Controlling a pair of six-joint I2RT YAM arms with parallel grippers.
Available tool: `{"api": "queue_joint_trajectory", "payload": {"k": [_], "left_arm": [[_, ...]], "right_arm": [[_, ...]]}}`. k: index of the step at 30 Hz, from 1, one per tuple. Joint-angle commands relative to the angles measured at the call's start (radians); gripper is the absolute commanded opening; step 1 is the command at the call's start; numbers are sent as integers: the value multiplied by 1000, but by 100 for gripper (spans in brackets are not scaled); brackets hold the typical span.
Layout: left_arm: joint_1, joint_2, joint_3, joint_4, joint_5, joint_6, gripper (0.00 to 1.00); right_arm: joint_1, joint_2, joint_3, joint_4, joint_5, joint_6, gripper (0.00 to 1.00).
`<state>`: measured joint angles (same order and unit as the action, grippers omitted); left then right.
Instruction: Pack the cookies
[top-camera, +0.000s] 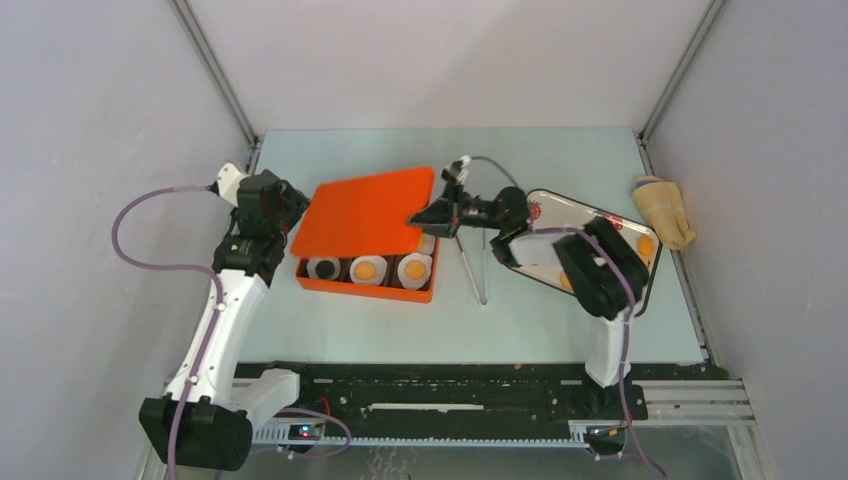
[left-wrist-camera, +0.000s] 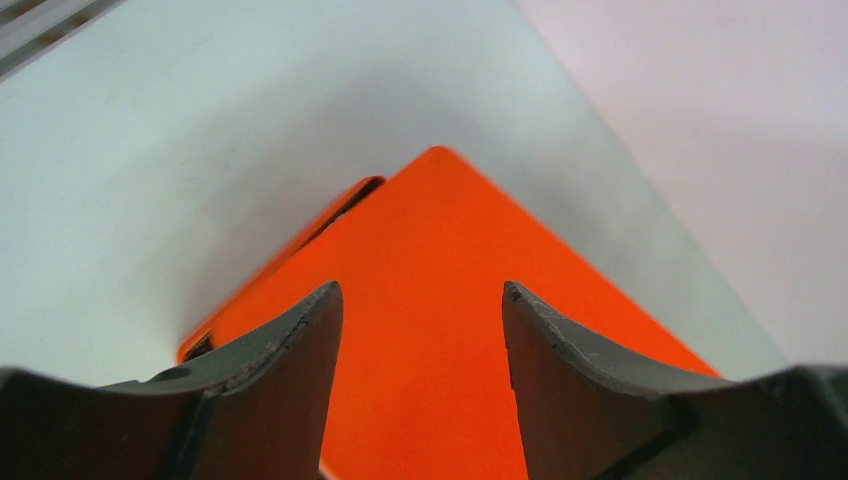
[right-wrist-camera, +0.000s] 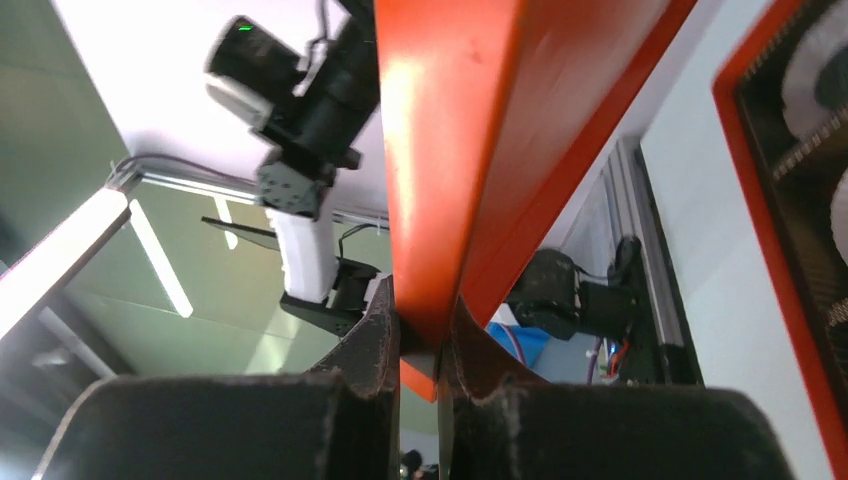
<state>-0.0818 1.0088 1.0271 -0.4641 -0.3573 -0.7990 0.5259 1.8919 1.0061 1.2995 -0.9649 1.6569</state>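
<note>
Closing the lid: where it could go wrong

Two round orange-yellow cookies (top-camera: 368, 268) sit in white paper cups (top-camera: 402, 272) along the near row of an open orange box (top-camera: 365, 287). A third cup at the left end of that row shows a dark centre, and its contents cannot be made out. At least one more cookie (top-camera: 646, 244) lies well apart to the right, on a shiny tray (top-camera: 560, 196) partly hidden by the right arm.

An orange lid (top-camera: 365, 212) lies tilted and skewed over the far part of the box, so the near row shows. The right gripper (right-wrist-camera: 420, 322) is clenched on the lid's right edge, pinching only a thin strip of it. The left gripper (left-wrist-camera: 420, 292) is released, its jaws spread above the lid's left corner and grasping nothing.

Risks, as judged from this view:
- With such a narrow pinch at one end, the lid could pivot or slip out and drop onto the cups.
- Lowered while skewed, the lid could catch on the box rim, or press a cup and crush a cookie.
- A push from the left jaws could shove the whole box across the table (top-camera: 560, 150).
- Closing now would leave the tray cookie unpacked.
</note>
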Motion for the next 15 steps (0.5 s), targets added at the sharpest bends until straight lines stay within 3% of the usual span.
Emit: {"api": "queue_joint_trajectory", "payload": {"k": [1,9,15], "left_arm": [[12,-17,-58,-9,-110,-35,65],[17,-33,-154,41,-123,-8,65],[16,-22,-208,67,-151,-21,65]], "right_arm": [[64,125,132,207,48,71,0],[68,273,207,209,71,60,0],[29,243,125,205,21,59,0]]}}
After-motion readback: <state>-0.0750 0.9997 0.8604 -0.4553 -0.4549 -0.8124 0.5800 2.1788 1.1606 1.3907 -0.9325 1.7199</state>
